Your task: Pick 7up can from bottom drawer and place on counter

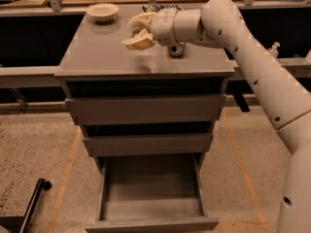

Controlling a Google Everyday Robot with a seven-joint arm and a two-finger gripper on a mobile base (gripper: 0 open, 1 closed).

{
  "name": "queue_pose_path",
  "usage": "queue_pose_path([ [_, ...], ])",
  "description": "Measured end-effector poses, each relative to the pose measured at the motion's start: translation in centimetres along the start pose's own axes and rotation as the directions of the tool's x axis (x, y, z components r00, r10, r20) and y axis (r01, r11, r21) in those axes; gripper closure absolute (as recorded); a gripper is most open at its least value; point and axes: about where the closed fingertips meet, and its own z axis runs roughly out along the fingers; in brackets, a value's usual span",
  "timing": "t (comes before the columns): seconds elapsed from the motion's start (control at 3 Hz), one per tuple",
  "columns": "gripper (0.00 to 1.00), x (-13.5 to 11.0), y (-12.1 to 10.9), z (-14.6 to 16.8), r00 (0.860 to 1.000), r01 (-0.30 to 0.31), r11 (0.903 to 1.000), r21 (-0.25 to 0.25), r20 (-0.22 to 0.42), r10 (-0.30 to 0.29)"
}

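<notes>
The 7up can point(176, 50) lies on its side on the counter point(107, 52), right of the middle, partly hidden under my forearm. My gripper point(134, 31) hovers just above the counter, left of the can and apart from it. Its cream fingers point(139, 43) are curled and hold nothing. The bottom drawer point(150, 198) is pulled out, and its grey tray shows nothing inside. The two upper drawers are closed.
A cream bowl point(102, 11) sits at the counter's back left. A dark flat packet point(163, 7) lies at the back edge. Long side ledges point(26, 75) run off left and right. A black pole point(30, 206) lies on the floor at lower left.
</notes>
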Motion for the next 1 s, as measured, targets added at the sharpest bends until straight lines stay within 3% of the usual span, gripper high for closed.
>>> queue_pose_path([
  [0.33, 0.85, 1.7, -1.5, 1.6, 0.998, 0.06, 0.9975, 0.038, -0.021, -0.06],
  [0.67, 0.61, 3.2, -2.9, 3.2, 0.991, 0.118, 0.9916, 0.051, -0.068, -0.115],
  [1.0, 0.39, 3.1, -2.7, 3.4, 0.992, 0.114, 0.9923, 0.047, -0.063, -0.111],
])
